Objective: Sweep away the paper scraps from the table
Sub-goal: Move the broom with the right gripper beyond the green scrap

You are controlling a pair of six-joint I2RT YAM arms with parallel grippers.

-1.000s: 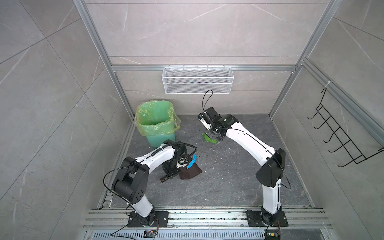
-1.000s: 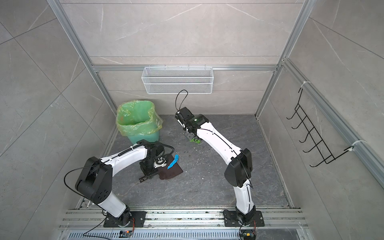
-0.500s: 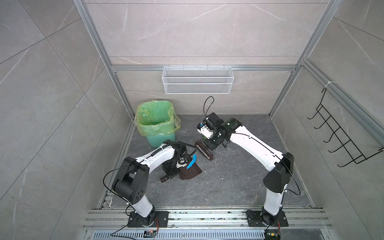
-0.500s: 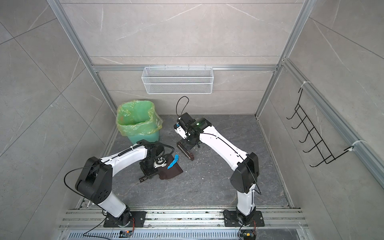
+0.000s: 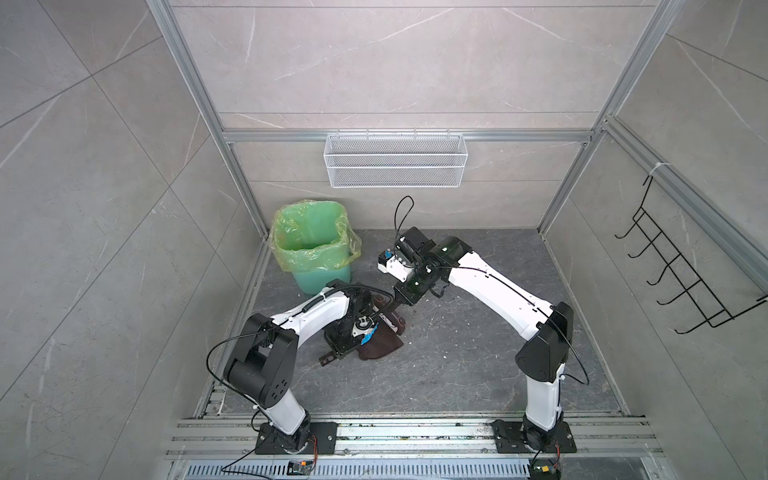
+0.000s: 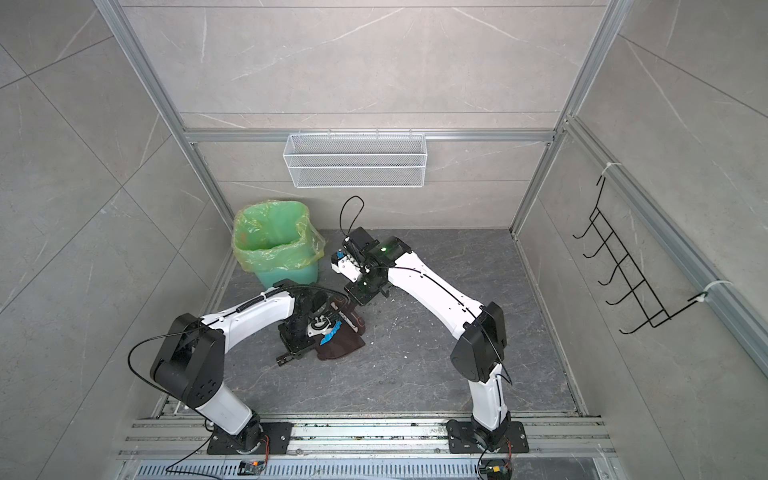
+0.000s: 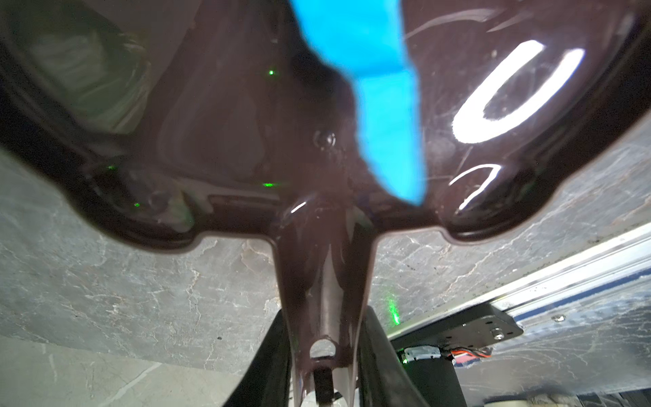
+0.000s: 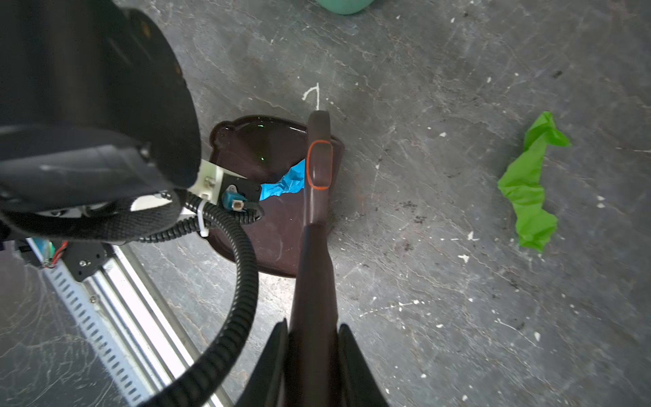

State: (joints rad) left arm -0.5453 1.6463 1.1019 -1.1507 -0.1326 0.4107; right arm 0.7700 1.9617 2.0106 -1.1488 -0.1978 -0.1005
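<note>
Arms [image 5: 490,286] bend inward, left fingers [image 7: 260,366] gripping dustpan [image 5: 380,347], right fingers [image 8: 271,359] gripping brush [image 8: 317,162].

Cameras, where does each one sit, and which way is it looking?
Both top views: high overhead, looking down at the table and bin; the left arm and right arm show whole.
Left wrist: on the left arm, looking along the dustpan at the blue scrap; the left gripper shows, shut on its handle.
Right wrist: on the right arm, looking down the brush at the table and green scrap; the right gripper shows, shut on the brush.
Shared: both wrist views show the dustpan and blue scrap.
</note>
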